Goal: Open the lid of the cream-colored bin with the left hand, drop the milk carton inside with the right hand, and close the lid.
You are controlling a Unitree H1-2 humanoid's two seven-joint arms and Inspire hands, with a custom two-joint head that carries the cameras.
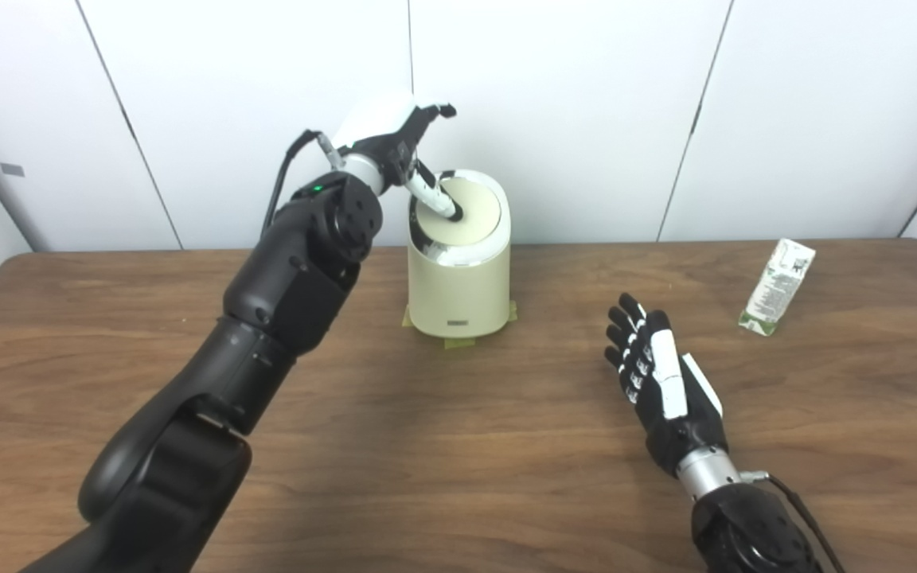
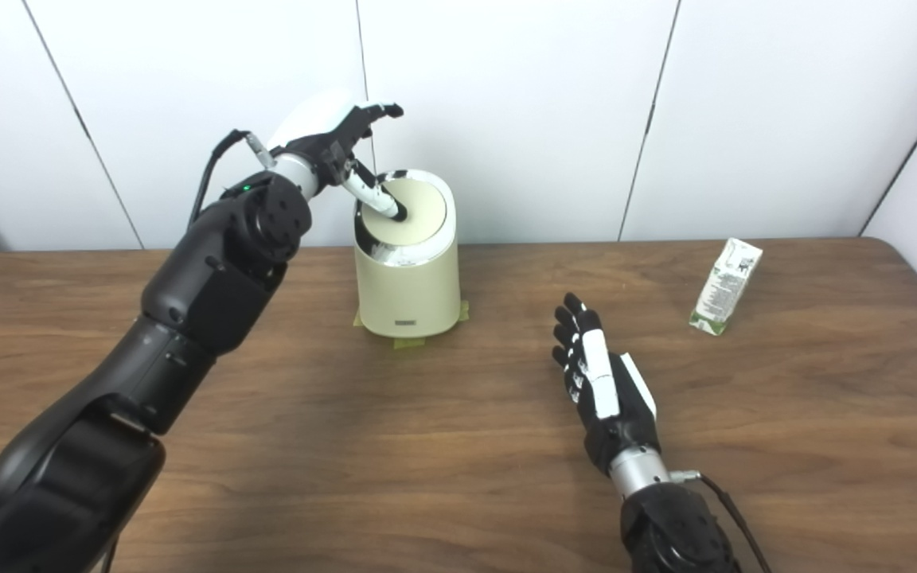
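One digit of the left hand [image 1: 395, 135] presses on the cream bin's lid [image 1: 470, 211], while the milk carton [image 1: 778, 286] stands upright on the surface, well right of the empty, splayed right hand [image 1: 661, 382].

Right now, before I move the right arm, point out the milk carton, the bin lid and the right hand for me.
milk carton [image 1: 778, 286]: left eye view, middle of its printed side face.
bin lid [image 1: 474, 211]: left eye view, bare cream top surface.
right hand [image 1: 665, 382]: left eye view, middle of the hand.
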